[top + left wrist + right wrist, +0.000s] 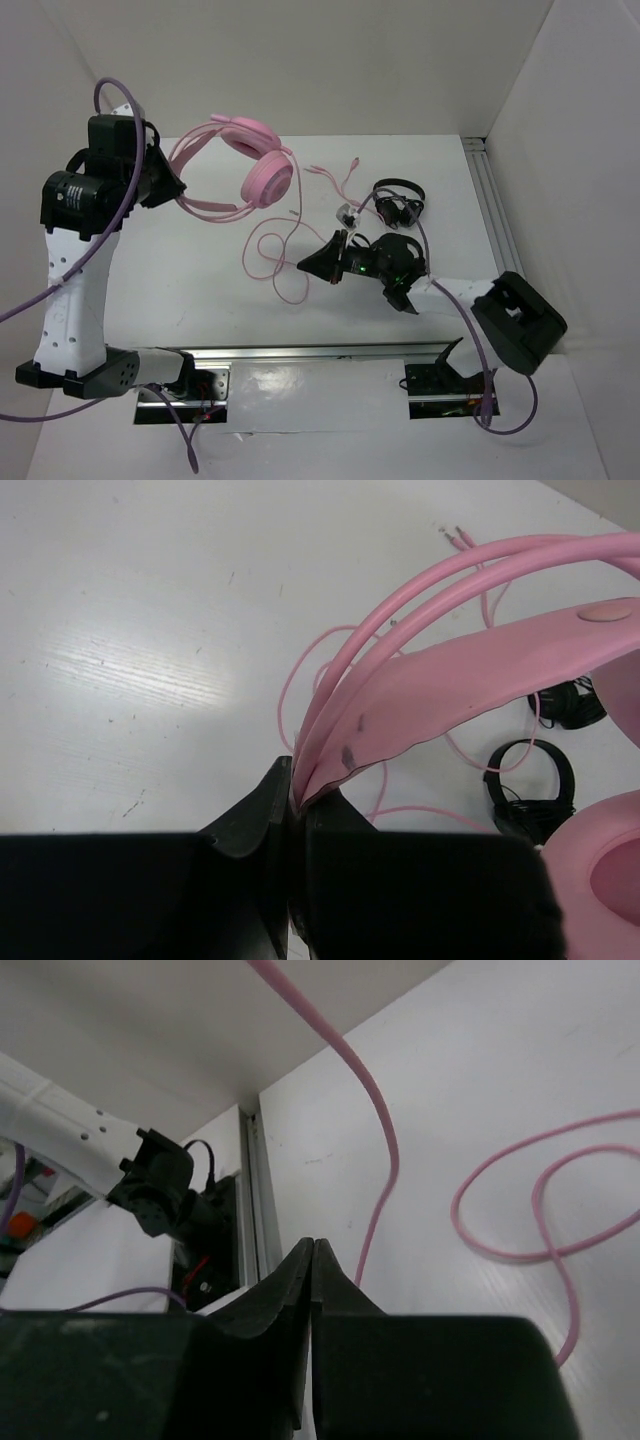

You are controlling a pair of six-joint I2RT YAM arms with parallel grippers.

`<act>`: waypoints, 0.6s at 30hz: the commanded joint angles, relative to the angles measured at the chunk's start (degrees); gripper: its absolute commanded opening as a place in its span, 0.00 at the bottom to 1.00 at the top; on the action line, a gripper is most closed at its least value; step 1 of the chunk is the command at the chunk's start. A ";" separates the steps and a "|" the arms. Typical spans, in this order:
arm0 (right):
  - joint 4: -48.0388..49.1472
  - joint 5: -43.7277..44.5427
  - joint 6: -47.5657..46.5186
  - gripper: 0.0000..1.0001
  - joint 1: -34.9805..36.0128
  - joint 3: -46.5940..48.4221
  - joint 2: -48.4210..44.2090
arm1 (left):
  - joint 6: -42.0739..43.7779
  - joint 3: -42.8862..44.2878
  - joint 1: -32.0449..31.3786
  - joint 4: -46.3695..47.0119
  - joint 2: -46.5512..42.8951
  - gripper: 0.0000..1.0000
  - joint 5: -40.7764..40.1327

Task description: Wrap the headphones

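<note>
The large pink over-ear headphones [262, 172] are found at the far left of the white bench [190, 290]. Their pink headband [470, 685] is clamped between the jaws of the left hand [176, 186], as is seen plainly in the left wrist view, where the band and its two thin pink hoops run straight into the closed left hand [292, 788]. One round padded earcup [268, 180] is turned towards the right.

The long thin pink cable [272, 252] is spread in loose loops on the bench between the headphones and the right hand [308, 263], its plug ends [355, 163] lying farther back. The jaws of the right hand [313, 1255] are pressed together with nothing seen between them; the cable [386, 1150] passes just beside their tips. A pair of small black headphones [400, 203] is placed just beyond the right hand, to the right.
</note>
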 commanded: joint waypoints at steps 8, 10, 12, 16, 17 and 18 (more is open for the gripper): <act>-11.26 11.88 -11.07 0.85 3.26 4.85 -7.03 | -0.29 -1.14 2.50 8.61 -2.40 0.00 6.38; -11.79 12.41 -11.08 0.85 3.78 6.35 -4.58 | -0.29 -0.61 2.50 8.61 -2.40 0.00 7.00; -11.79 12.41 -11.61 0.85 3.78 8.55 -1.94 | -0.29 -0.08 2.50 8.08 -2.40 0.00 7.61; -9.60 12.16 -11.61 0.82 3.78 11.97 1.84 | -0.29 0.97 2.50 6.86 -2.40 0.00 8.14; -8.63 12.15 -11.61 0.80 3.78 11.98 2.47 | -0.29 0.97 2.50 6.85 -2.40 0.00 8.14; -8.10 11.63 -11.61 0.76 4.48 12.77 2.99 | -0.29 0.97 2.50 6.85 -2.40 0.00 8.14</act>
